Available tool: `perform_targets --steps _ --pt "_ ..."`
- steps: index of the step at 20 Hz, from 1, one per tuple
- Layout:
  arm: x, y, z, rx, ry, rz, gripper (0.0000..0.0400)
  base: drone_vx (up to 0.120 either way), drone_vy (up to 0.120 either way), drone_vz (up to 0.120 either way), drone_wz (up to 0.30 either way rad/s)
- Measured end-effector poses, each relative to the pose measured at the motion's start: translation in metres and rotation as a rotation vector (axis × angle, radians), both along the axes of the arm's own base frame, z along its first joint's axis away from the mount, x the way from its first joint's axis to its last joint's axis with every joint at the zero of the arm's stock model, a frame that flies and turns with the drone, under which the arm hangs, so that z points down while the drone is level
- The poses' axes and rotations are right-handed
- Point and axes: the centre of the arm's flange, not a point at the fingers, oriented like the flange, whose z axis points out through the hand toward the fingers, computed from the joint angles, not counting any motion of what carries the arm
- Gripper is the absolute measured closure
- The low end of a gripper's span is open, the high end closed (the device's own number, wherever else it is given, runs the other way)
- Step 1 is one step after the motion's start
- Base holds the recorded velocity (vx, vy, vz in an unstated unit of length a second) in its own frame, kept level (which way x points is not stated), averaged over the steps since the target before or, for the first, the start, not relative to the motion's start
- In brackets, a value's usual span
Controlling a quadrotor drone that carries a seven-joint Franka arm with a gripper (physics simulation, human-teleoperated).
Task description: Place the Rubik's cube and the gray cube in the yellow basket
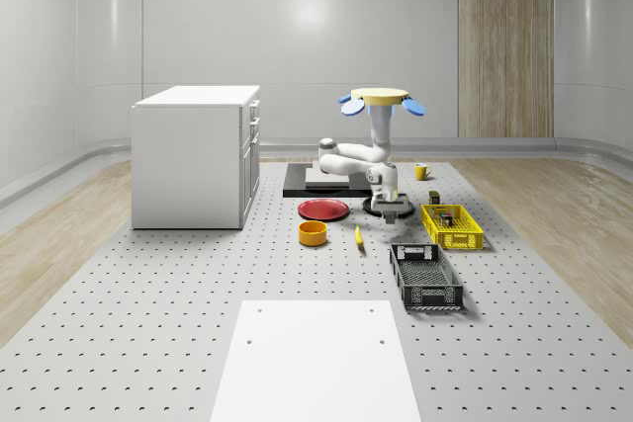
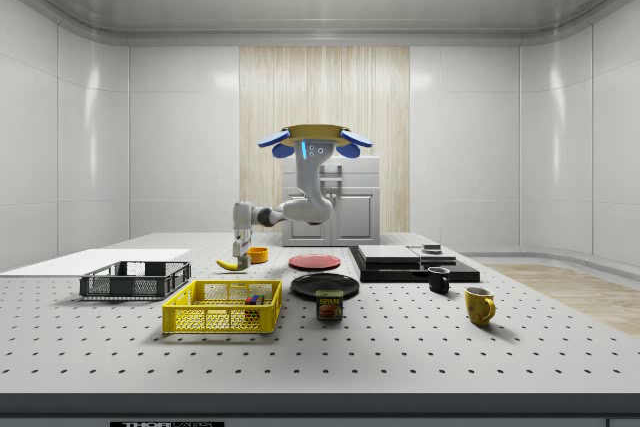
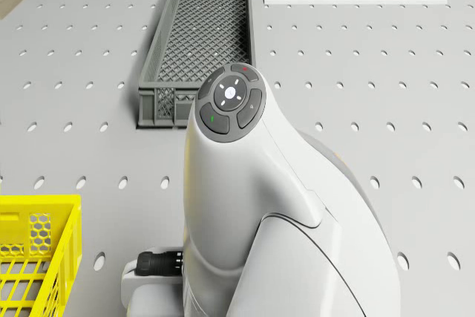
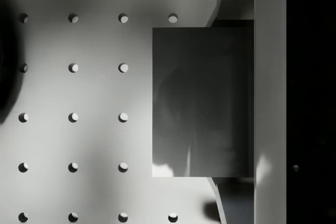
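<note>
The drone [image 1: 381, 98] hovers above the table, to the whole-scene view's left of the yellow basket [image 1: 452, 227]. Its white arm hangs down, and the gripper [image 1: 391, 207] is just over bare table beside a black plate [image 1: 369, 208]. The gripper [image 2: 240, 247] stands just above the table in the side view. In the wrist view the gray cube [image 4: 202, 103] sits close up against a white finger [image 4: 270, 98], so the gripper is shut on it. The Rubik's cube [image 2: 255, 301] lies inside the yellow basket [image 2: 222, 307]. A corner of the yellow basket [image 3: 30, 257] is beside the arm [image 3: 245, 183].
A gray basket [image 1: 425, 277] lies in front of the yellow one. A red plate [image 1: 323, 209], orange bowl [image 1: 314, 233] and banana [image 1: 358, 236] sit to the left. A Spam can [image 2: 329, 304], black mug [image 2: 438, 279] and yellow mug [image 2: 480, 305] stand to the right. The white cabinet [image 1: 193, 160] is far left.
</note>
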Motion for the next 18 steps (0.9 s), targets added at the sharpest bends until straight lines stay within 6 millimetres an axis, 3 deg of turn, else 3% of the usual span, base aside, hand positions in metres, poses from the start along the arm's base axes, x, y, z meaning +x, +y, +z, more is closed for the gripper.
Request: perform_targets --steps 5,9,16,18 --pt "0.0 0.0 -0.008 0.0 0.0 0.0 0.0149 0.008 0.0 0.12 0.0" --pt "0.0 0.0 -0.011 0.0 0.0 0.0 0.0149 0.12 0.0 0.11 0.0" --pt "0.0 0.0 -0.013 0.0 0.0 0.0 0.0149 0.12 0.103 0.0 0.0" --pt "0.0 0.0 -0.013 0.0 0.0 0.0 0.0149 0.12 0.0 0.08 0.0"
